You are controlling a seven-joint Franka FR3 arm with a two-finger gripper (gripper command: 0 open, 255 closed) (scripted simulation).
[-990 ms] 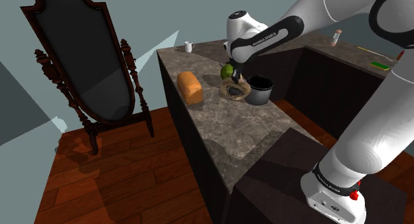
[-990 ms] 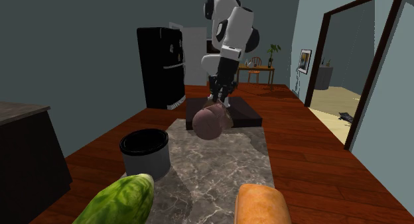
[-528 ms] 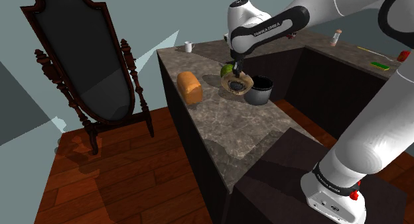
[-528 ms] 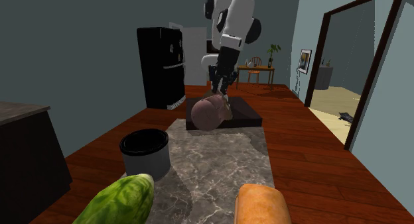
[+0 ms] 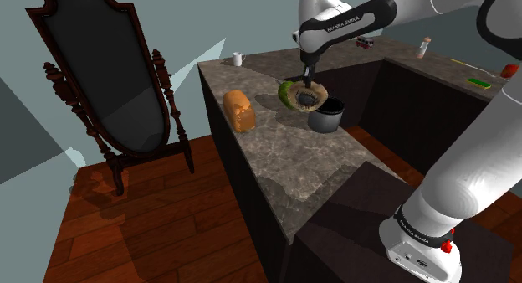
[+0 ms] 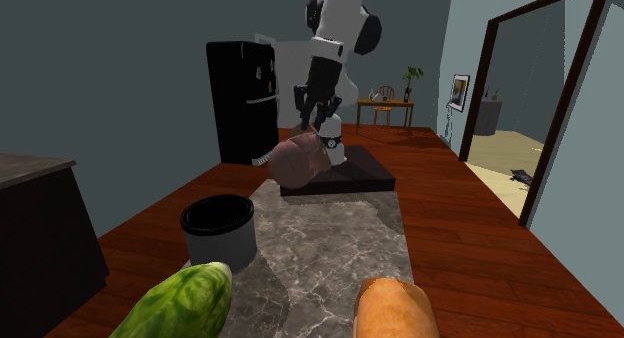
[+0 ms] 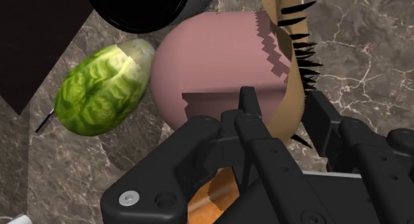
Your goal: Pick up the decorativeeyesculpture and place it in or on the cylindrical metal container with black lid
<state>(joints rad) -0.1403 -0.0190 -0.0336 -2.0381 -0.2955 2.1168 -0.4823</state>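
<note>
In the shoulder view, your black pincer [image 5: 304, 77] hangs from the white arm above the grey-brown marble tabletop [image 5: 284, 151]. The tan-rimmed, pink-backed eye sculpture [image 5: 308, 98] dangles under it, clear of the stone. It is just beside the dark cylindrical container with a black top [image 5: 326, 116] and near a green leafy vegetable [image 5: 286, 93], while an orange-brown bread loaf [image 5: 239, 110] lies well apart toward that view's left. I judge the lift as made and the carry across as your step in hand, so bring the piece over the container's mouth before you lower anything. In the second exterior view the eye sculpture [image 6: 298, 162] shows its rounded pink back, high off the tabletop. The container [image 6: 220, 236] stands nearer the camera, toward that view's left, so you have some way to travel. In the wrist view the pincer [image 7: 282, 110] is clenched on the sculpture's thin tan rim, by the black lashes, with the pink dome [image 7: 206, 63] bulging off to one side. That hold is off-centre, so the piece will probably want to swing or twist. Move slowly and avoid wrist turns. Centre the dome over the black top [image 7: 142, 7] that lies beyond it, descend until the piece rests, and only then let go.
</note>
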